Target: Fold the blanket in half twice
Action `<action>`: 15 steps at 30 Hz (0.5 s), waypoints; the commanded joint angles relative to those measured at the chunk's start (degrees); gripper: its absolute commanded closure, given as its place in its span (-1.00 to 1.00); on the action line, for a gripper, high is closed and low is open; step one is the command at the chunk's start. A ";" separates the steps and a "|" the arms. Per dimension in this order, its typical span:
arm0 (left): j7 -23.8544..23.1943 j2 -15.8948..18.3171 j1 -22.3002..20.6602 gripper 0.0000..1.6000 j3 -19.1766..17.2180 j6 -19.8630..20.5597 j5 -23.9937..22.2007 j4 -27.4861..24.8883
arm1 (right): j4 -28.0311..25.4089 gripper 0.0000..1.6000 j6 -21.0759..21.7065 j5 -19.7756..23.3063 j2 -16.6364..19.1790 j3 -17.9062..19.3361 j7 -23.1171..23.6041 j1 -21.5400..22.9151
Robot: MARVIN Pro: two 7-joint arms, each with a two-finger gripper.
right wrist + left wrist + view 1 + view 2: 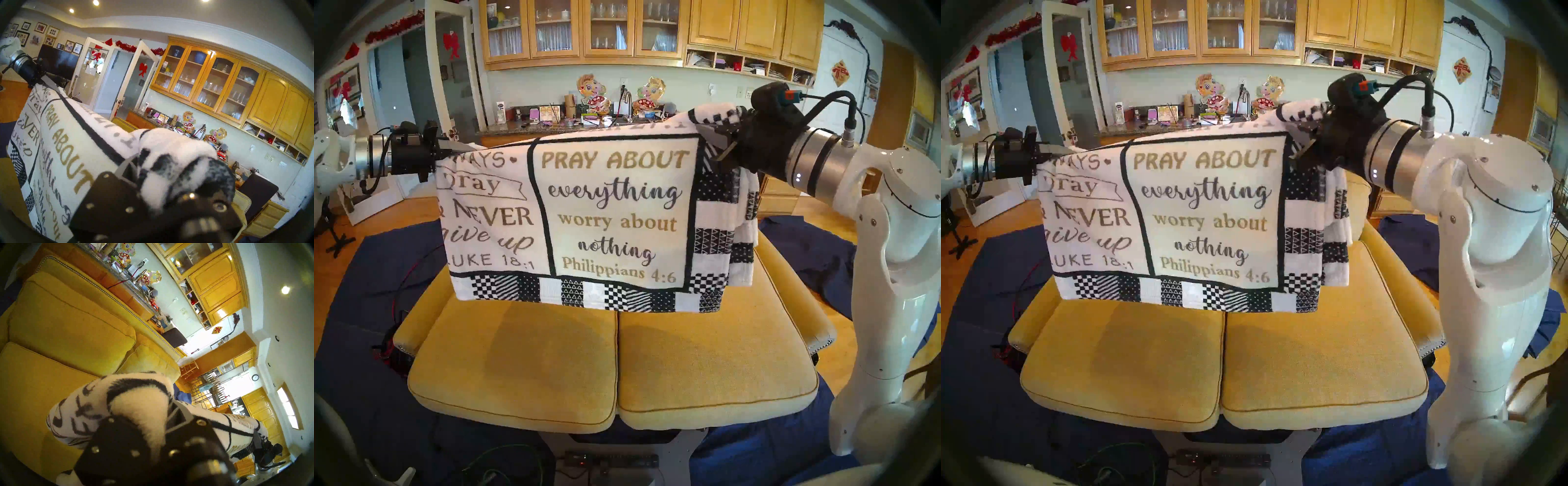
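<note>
The blanket (612,217) is white fleece with gold and grey lettering and a black-and-white patchwork border. It hangs stretched between my two grippers above the yellow sofa (551,356), doubled over along its top edge, its lower border clear of the seat cushions. My left gripper (448,149) is shut on the blanket's upper left corner. My right gripper (719,135) is shut on the upper right corner, slightly higher, with bunched checkered fabric over its fingers. In the right wrist view the blanket (68,144) runs away toward the left gripper (49,83). Fleece covers the fingers in the left wrist view (136,395).
Navy blue cloths (365,305) cover the floor left and right (806,251) of the sofa. Red and black cables (398,298) lie by the sofa's left arm. A cluttered kitchen counter (551,125) stands behind the sofa back. My right arm's white links (890,271) rise at the right.
</note>
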 commanded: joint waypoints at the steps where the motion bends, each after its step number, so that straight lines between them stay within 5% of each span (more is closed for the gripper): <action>1: -0.74 1.94 -0.99 1.00 -2.13 -0.28 -0.40 0.30 | -0.53 1.00 -0.16 -0.50 0.46 3.09 -0.68 0.86; 15: -1.05 2.05 0.85 1.00 -1.59 -0.28 -0.62 0.19 | -0.53 1.00 -0.16 -0.18 1.01 2.85 1.09 -0.39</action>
